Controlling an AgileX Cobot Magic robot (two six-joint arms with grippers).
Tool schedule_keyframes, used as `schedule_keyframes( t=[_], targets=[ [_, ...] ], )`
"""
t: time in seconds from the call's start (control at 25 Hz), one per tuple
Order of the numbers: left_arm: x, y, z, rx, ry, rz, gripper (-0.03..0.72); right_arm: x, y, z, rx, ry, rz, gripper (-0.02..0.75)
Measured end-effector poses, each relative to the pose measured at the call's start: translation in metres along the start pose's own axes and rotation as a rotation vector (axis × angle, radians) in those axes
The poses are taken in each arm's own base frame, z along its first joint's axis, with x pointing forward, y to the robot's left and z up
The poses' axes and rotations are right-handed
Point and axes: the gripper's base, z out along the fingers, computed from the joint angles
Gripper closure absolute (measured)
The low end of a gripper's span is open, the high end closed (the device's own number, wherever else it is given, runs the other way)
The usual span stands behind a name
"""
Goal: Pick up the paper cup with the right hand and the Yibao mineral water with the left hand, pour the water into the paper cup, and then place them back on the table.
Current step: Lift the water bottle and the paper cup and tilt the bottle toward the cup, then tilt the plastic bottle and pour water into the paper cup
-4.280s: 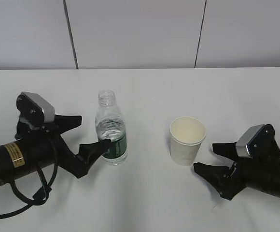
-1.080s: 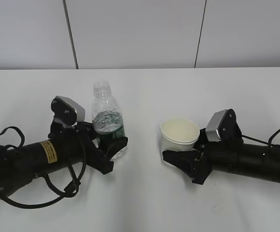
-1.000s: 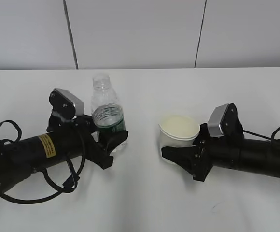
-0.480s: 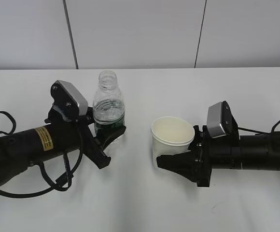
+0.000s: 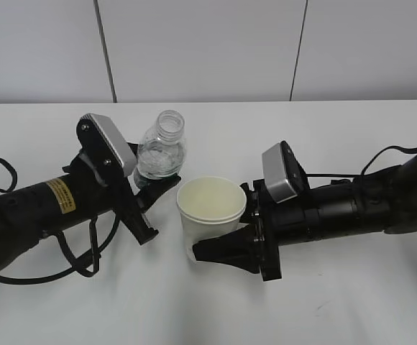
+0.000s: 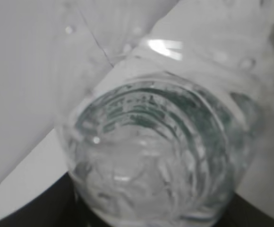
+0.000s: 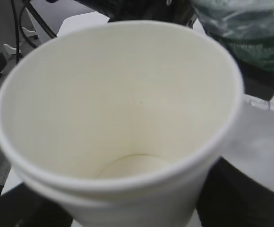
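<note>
My left gripper (image 5: 149,198) is shut on the Yibao mineral water bottle (image 5: 162,152) and holds it above the table, tilted with its open mouth up and to the right. The bottle fills the left wrist view (image 6: 160,156); water shows inside it. My right gripper (image 5: 219,241) is shut on the white paper cup (image 5: 210,215) and holds it upright, lifted, just right of and below the bottle. The cup fills the right wrist view (image 7: 123,123); its cream inside looks empty. The green label of the bottle (image 7: 250,38) shows behind the cup.
The white table (image 5: 352,136) stretches around both arms. A grey panelled wall (image 5: 208,50) stands behind its far edge. Loose black cables (image 5: 72,259) hang from the left arm.
Both arms lifted their objects and drew together. The cup moved left toward the bottle. The bottle tilted so its mouth leans right, up and to the left of the cup's rim.
</note>
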Motion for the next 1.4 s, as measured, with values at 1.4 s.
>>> schedule_keyframes(
  t=[1.4],
  targets=[
    [-0.001,0.016,-0.001,-0.168,0.051,0.674,0.333,0.006,-0.001,0.007,0.015,0.109,0.037,0.211]
  ],
)
